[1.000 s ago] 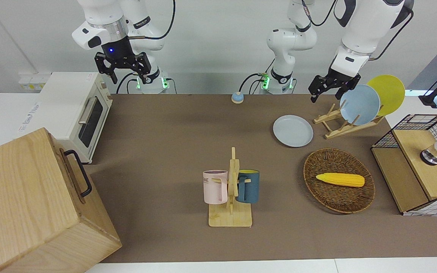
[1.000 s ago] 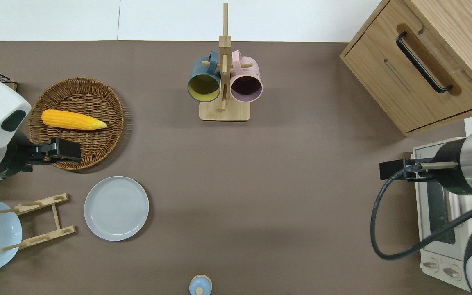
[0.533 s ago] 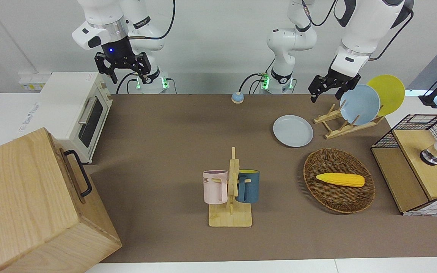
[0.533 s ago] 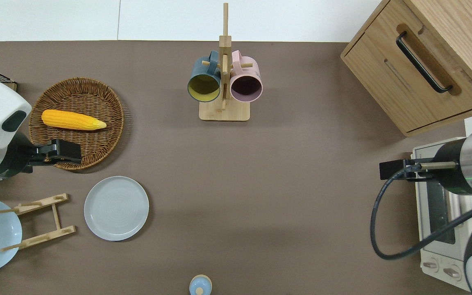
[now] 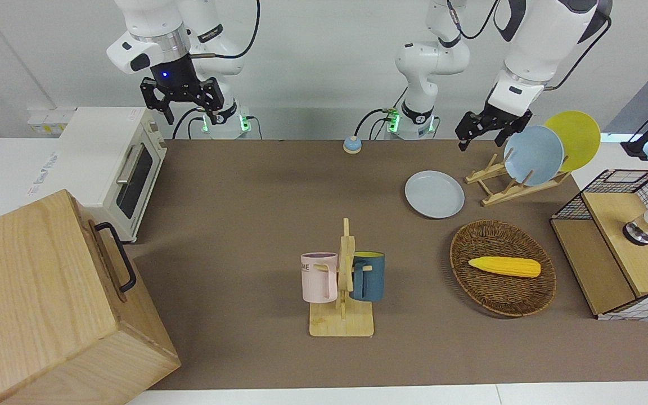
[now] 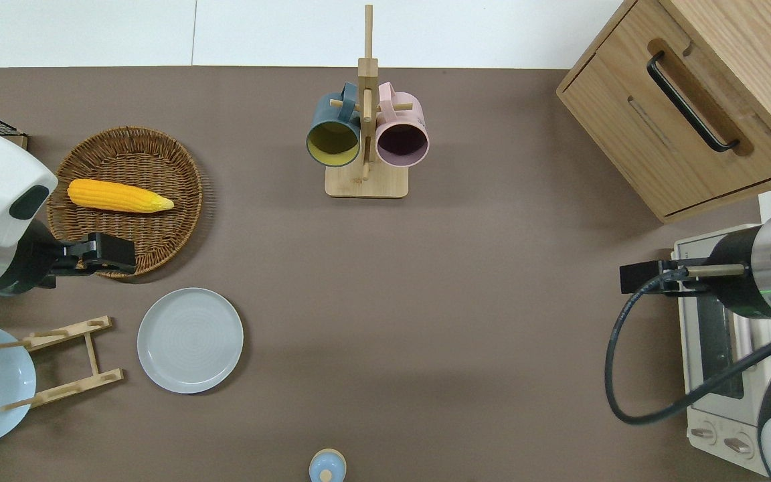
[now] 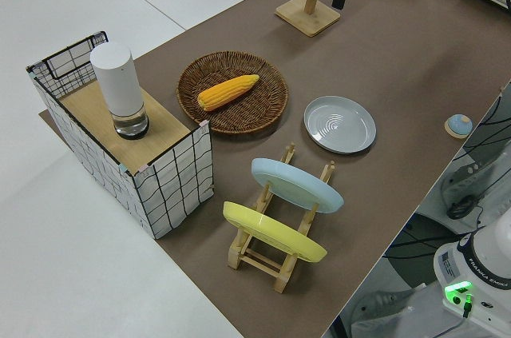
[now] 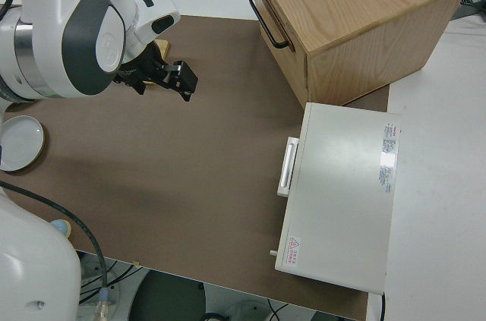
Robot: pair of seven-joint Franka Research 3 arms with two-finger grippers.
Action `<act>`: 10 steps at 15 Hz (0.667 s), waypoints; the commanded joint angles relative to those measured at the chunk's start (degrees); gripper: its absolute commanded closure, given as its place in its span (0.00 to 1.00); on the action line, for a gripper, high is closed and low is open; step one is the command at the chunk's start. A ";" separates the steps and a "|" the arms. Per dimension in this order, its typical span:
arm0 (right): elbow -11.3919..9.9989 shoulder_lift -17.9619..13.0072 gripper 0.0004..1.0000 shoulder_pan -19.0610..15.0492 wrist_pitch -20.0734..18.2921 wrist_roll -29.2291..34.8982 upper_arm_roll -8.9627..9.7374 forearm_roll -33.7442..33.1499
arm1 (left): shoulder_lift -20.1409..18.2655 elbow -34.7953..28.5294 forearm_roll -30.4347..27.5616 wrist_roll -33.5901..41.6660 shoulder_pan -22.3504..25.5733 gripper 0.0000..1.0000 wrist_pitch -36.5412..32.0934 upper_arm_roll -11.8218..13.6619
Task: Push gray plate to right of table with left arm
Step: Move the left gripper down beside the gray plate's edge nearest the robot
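**Q:** What's at the left arm's end?

**A:** I see the left gripper (image 6: pixel 121 253) up in the air, over the edge of the round brown wicker basket (image 6: pixel 191 201) that lies nearer the robots. From the front, its black fingers (image 5: pixel 463 143) look spread, with nothing between them. A yellow corn cob (image 6: pixel 118 196) lies in the basket.

**Q:** And the plate?

**A:** The round, shallow, pale gray-blue plate (image 6: pixel 190 339) lies flat on the matte brown table (image 6: pixel 492 301). It has a raised rim, faint concentric rings in the well, and nothing on it. It sits just beside the wooden dish rack (image 6: pixel 67 361), nearer to the robots than the basket and apart from it. The gripper isn't touching it.

**Q:** Further along?

**A:** The right arm is parked, with the right gripper (image 5: pixel 189 115) spread wide and holding nothing.
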 commanded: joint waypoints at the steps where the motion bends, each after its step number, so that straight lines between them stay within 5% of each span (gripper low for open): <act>1: -1.56 -1.57 0.00 -1.69 0.01 0.60 0.91 1.24 | -4.34 -9.17 0.15 0.29 1.85 0.01 2.01 0.19; 10: -1.56 -1.57 0.00 -1.69 0.01 0.60 0.91 1.24 | -9.97 -29.73 0.06 7.23 3.52 0.01 12.46 0.81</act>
